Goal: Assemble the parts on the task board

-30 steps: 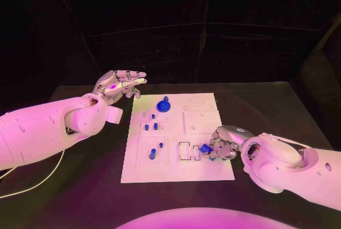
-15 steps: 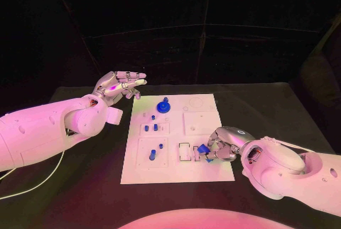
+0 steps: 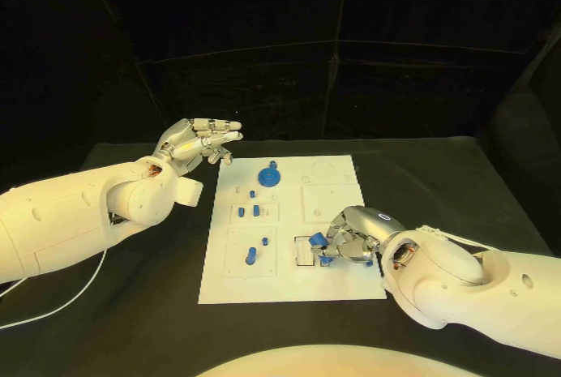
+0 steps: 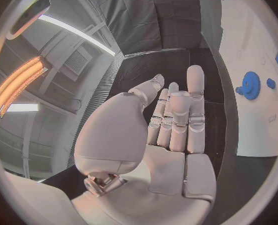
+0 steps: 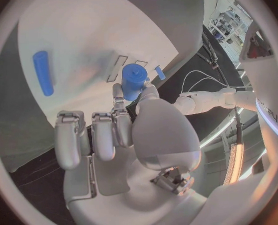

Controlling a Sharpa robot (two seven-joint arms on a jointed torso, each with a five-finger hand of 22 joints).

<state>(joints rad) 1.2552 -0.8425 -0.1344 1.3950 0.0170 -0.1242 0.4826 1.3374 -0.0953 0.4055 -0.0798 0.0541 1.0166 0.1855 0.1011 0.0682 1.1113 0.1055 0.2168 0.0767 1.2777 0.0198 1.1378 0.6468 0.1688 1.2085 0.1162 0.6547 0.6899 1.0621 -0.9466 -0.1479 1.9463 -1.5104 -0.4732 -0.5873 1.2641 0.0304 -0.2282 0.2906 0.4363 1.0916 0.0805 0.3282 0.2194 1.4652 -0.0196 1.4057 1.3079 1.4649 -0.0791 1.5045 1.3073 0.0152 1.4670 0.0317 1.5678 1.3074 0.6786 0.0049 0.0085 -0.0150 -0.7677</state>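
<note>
Right hand (image 3: 357,237) sits low over the near right part of the white task board (image 3: 293,280), pinching a small blue cylindrical part (image 5: 134,81) between thumb and a finger, just above the rectangular slots (image 3: 304,249). Left hand (image 3: 196,139) hangs above the black table (image 3: 140,312) off the board's far left corner, fingers spread, holding nothing. Blue gear (image 3: 270,177) stands at the board's far end; small blue pegs (image 3: 248,209) stand mid-left; a blue rod (image 3: 250,253) lies nearer.
</note>
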